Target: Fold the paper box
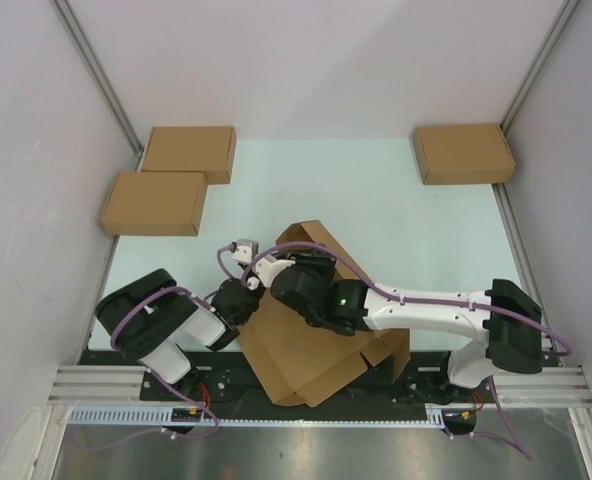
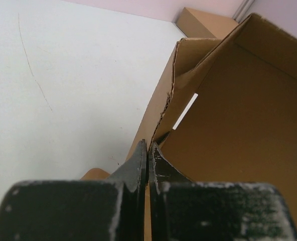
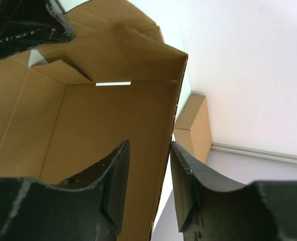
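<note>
**We work on standing up a wall of the paper box, at the far edge between our two arms.**

The paper box (image 1: 311, 355) sits half-formed and skewed on the table (image 1: 376, 200), with one tall wall raised. Our left gripper (image 2: 147, 150) is pressed fully closed, its tips right at that wall's corner. We cannot tell whether a sliver of card is nipped between them. Our right gripper (image 3: 147, 150) stands partly parted astride the wall's free edge and grips nothing. To do this step well, we judge the left should steady the corner while the right takes hold low, near the crease. That way the wall bends along its score instead of buckling. From above, our arms cover the box's middle, so we cannot make out which flaps are tucked. The wrist views cut off its base and near flaps.
</note>
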